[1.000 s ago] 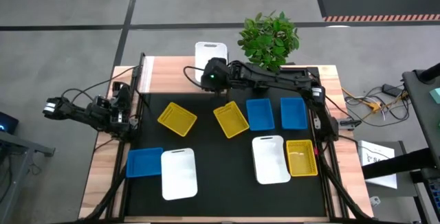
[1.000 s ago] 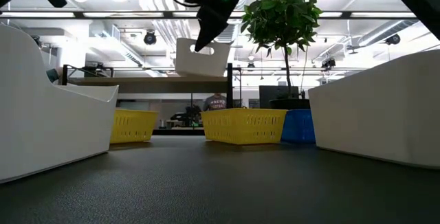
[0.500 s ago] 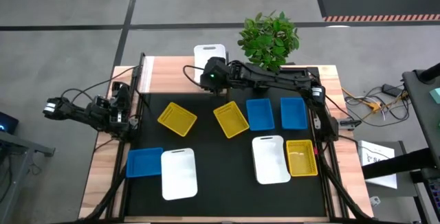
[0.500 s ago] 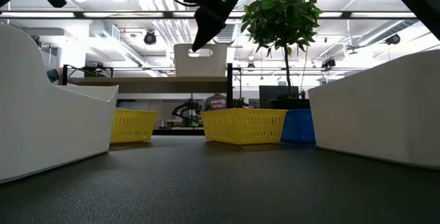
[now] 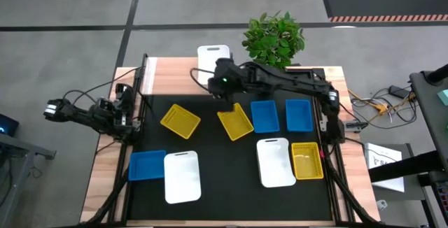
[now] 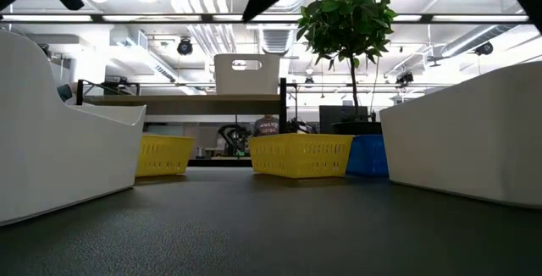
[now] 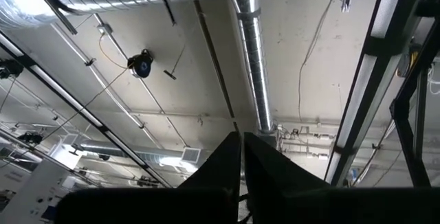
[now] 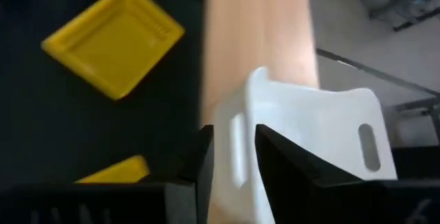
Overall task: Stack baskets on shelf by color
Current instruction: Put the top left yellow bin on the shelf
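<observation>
The first white basket point(image 5: 213, 54) sits on the light-wood shelf point(image 5: 175, 70) at the far edge of the surface. Right claw point(image 8: 230, 157) hangs just beside it, fingers parted and clear of its near wall, gripping nothing. The placing step looks finished; next calls for fetching another white basket point(image 5: 182, 177). Left claw point(image 7: 242, 162) waits shut, off to the side.

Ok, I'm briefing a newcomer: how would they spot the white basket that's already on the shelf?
Find the potted plant at the table's far edge. Just beside it, on the light-wood shelf, sits a white basket, with the right claw close by. It is the only basket up there; the other two white ones lie on the black mat.
</observation>
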